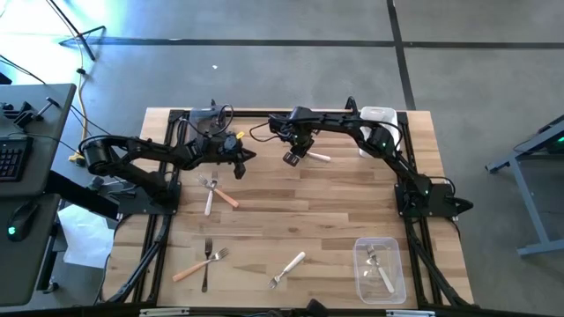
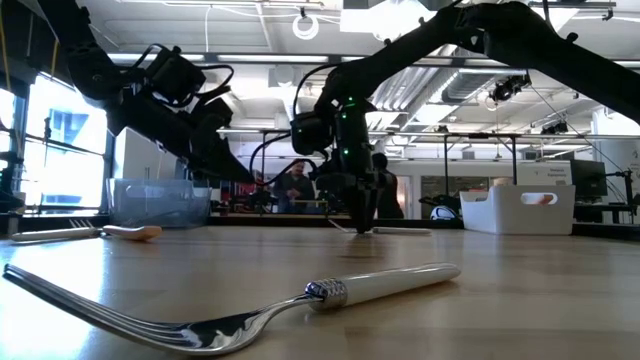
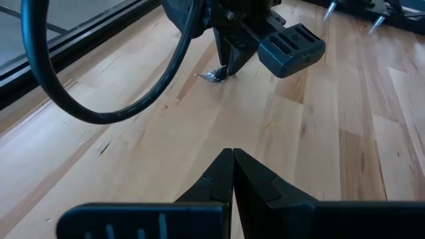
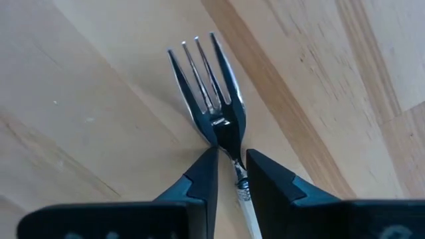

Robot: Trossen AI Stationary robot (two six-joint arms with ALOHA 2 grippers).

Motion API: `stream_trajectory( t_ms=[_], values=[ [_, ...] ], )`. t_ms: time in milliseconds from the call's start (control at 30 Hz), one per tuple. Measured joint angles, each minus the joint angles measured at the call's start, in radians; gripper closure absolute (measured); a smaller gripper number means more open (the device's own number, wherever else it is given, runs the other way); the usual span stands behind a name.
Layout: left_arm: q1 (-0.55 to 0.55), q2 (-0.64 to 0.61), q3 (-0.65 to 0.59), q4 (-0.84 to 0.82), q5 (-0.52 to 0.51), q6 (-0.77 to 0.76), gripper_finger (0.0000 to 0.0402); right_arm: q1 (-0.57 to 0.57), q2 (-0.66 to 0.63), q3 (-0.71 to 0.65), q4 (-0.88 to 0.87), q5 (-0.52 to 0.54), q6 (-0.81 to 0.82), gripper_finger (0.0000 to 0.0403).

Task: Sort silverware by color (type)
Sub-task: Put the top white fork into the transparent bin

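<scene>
A white-handled fork [image 1: 318, 157] lies flat on the table toward its far side, tines [image 4: 202, 70] pointing away from my right wrist. My right gripper [image 4: 232, 159] reaches down onto it from above and is still part open around it; the low view shows its fingers [image 2: 365, 222] standing at the table surface. My left gripper [image 1: 244, 158] hovers a little to the left, shut and touching nothing [image 3: 232, 159]. Other forks rest flat: a white and salmon pair [image 1: 214, 191], a salmon and dark pair [image 1: 204, 261], and a white one [image 1: 287, 269]. My right gripper is around the white-handled fork at its metal neck [image 4: 231, 143], between the tines and the handle [image 4: 247, 209]. One finger [image 4: 202, 176] stands on each side, lying across the fork and coming from above. The fork still lies flat on the table.
A clear bin [image 1: 380, 271] at the near right holds forks. A white bin [image 1: 377, 115] sits at the far right edge and a clear bin [image 1: 204, 115] at the far left. A black cable [image 3: 99, 106] loops near the left arm. Bare wood lies in the table's middle.
</scene>
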Motion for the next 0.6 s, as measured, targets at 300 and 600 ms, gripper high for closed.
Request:
stream_trajectory(
  t_ms=[300, 600],
  values=[
    [0.0, 0.0, 0.0, 0.016, 0.001, 0.0, 0.0401, 0.0, 0.0, 0.0, 0.0, 0.001, -0.006, 0.0338],
    [0.0, 0.0, 0.0, 0.017, 0.001, 0.006, 0.0401, 0.0, 0.0, 0.0, 0.0, 0.0, -0.005, 0.0338]
  ],
)
